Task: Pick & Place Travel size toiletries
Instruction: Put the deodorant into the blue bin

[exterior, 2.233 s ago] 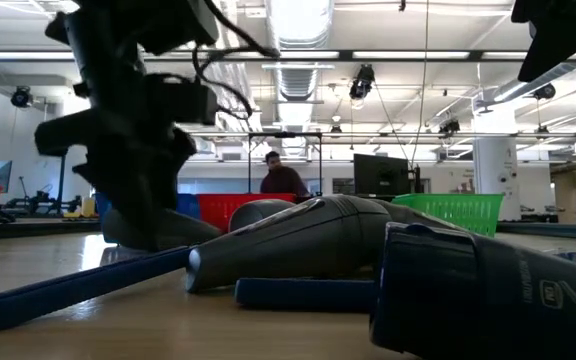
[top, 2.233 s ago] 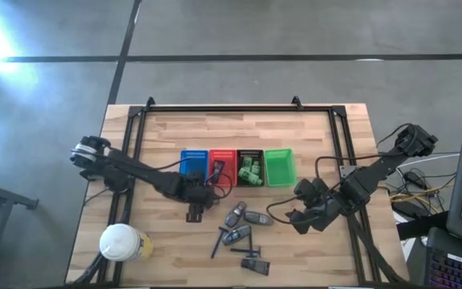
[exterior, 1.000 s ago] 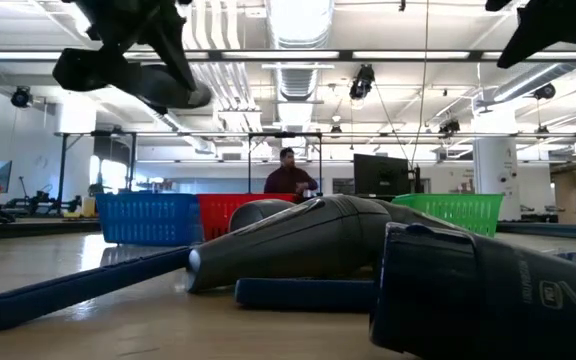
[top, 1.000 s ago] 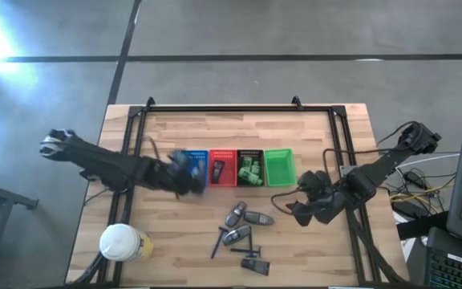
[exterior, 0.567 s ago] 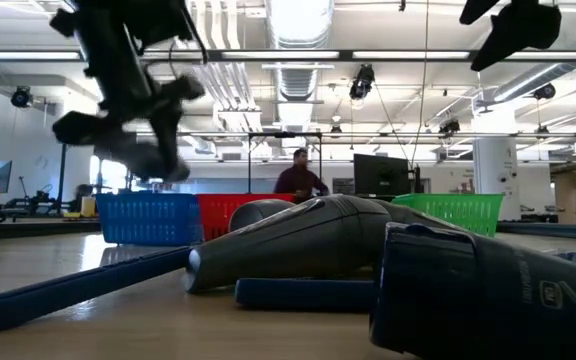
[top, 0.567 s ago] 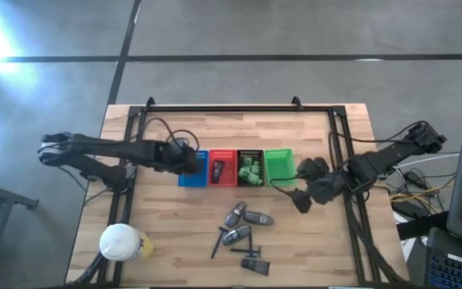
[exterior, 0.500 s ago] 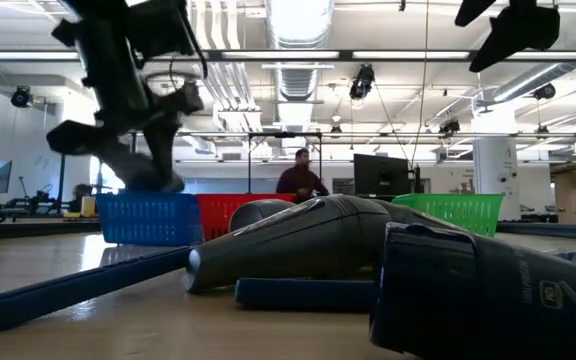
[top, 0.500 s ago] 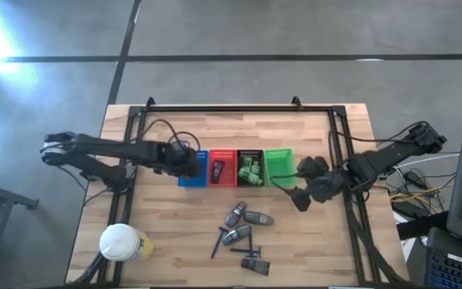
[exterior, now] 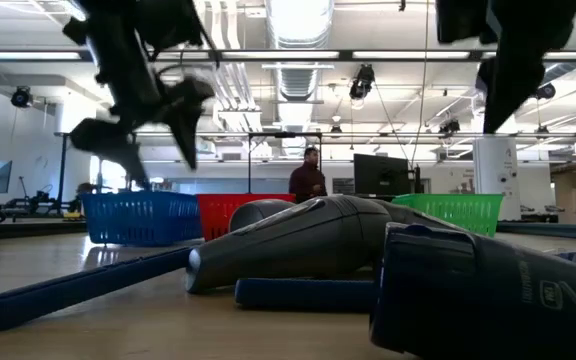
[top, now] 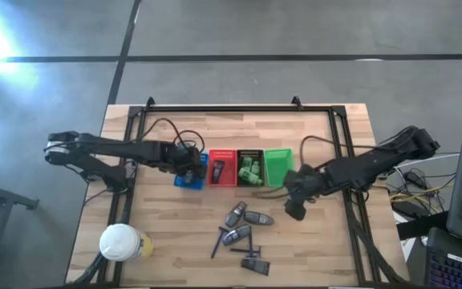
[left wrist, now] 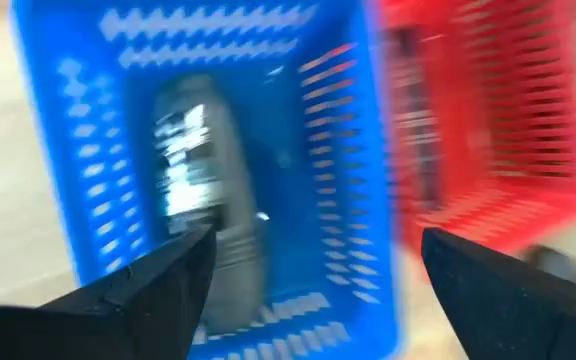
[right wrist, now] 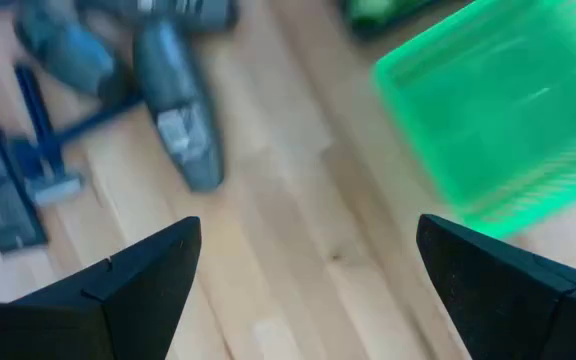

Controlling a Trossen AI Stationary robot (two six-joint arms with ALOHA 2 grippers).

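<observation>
Left claw, released, above the blue plastic basket holding a dark grey tube; right claw, released, over the wooden desk beside loose grey tubes

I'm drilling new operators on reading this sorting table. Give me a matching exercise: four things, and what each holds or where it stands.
Things:
1. blue basket
2. red basket
3. black basket
4. white-lidded round container

States:
A. green bottles inside
B. stands alone near the table corner on the left arm's side
C. grey tube inside, open left tool above it
D. one dark item inside

Pairs: 1-C, 2-D, 3-A, 4-B
</observation>
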